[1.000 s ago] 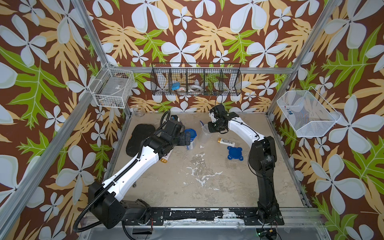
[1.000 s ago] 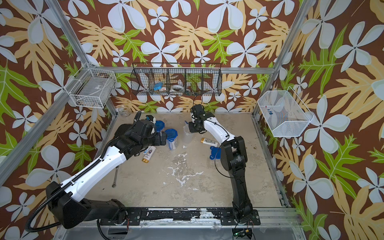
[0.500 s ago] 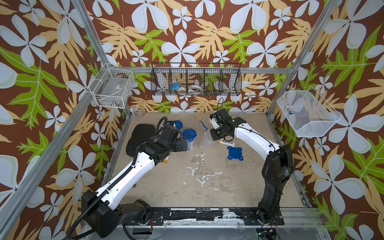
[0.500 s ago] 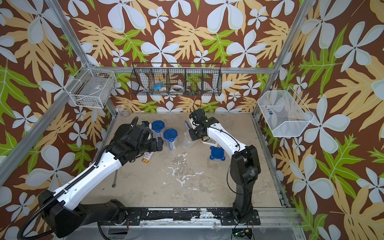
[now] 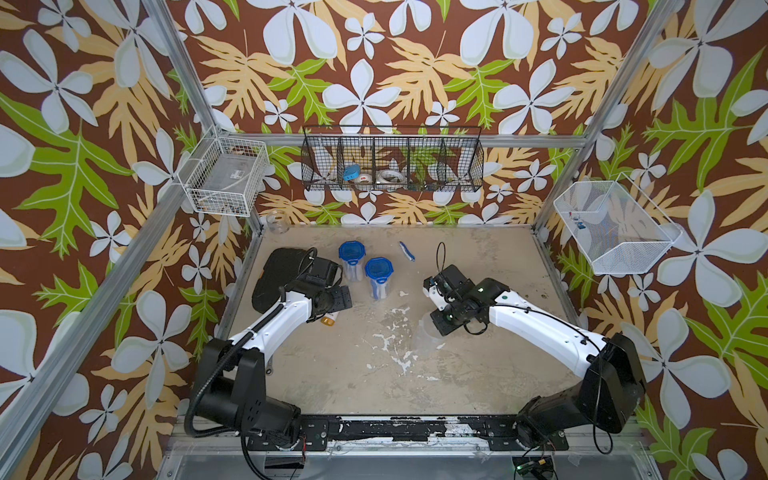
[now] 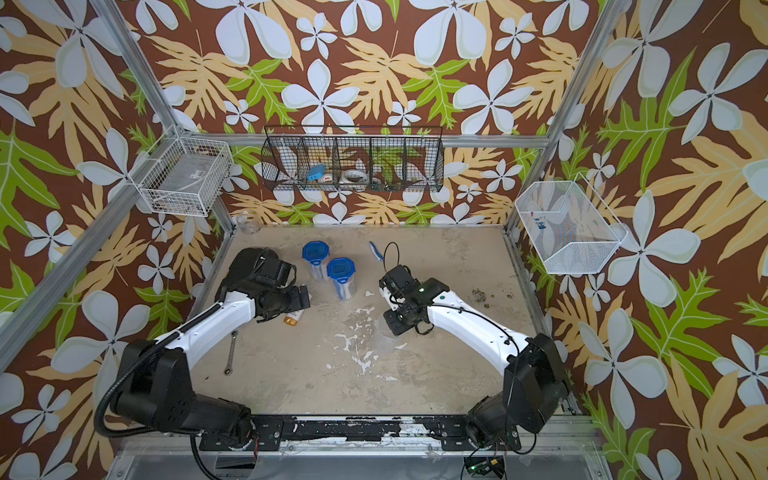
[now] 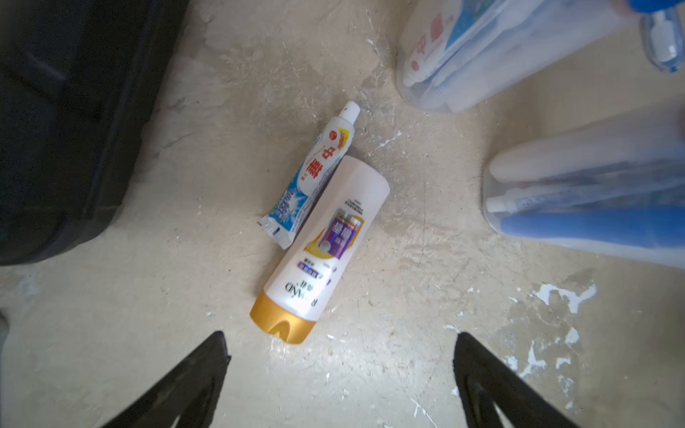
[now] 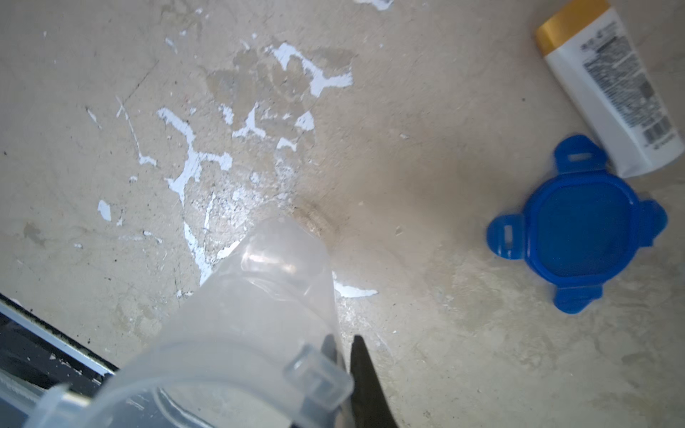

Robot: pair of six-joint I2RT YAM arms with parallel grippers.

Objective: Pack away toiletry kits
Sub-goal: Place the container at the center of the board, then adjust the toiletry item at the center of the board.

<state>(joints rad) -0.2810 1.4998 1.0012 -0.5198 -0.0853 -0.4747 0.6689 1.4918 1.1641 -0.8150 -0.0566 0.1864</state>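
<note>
Two toiletry kits (image 5: pixel 352 251) (image 5: pixel 379 271), clear cups with blue clip lids, stand at the back left; both also show in the left wrist view (image 7: pixel 500 48) (image 7: pixel 593 192). My left gripper (image 7: pixel 341 352) hangs open above a white gold-capped bottle (image 7: pixel 326 244) and a toothpaste tube (image 7: pixel 315 170) lying side by side. My right gripper (image 8: pixel 343 348) is shut on the rim of an open clear cup (image 8: pixel 267 315), which is held tilted over the table's middle (image 5: pixel 426 336). A loose blue lid (image 8: pixel 578 229) and a second bottle (image 8: pixel 611 85) lie nearby. A toothbrush (image 5: pixel 407 251) lies at the back.
A black case (image 5: pixel 278 270) lies at the left edge, with a glass jar (image 5: pixel 277 222) in the back left corner. A wrench (image 6: pixel 230 353) lies by the left arm. A black wire basket (image 5: pixel 392 166) and white baskets (image 5: pixel 224 178) (image 5: pixel 611 224) hang on the walls.
My right gripper closed on the cup's rim and carried it from the back toward the table's middle. The left gripper drew back from the lidded cups to above the bottle.
</note>
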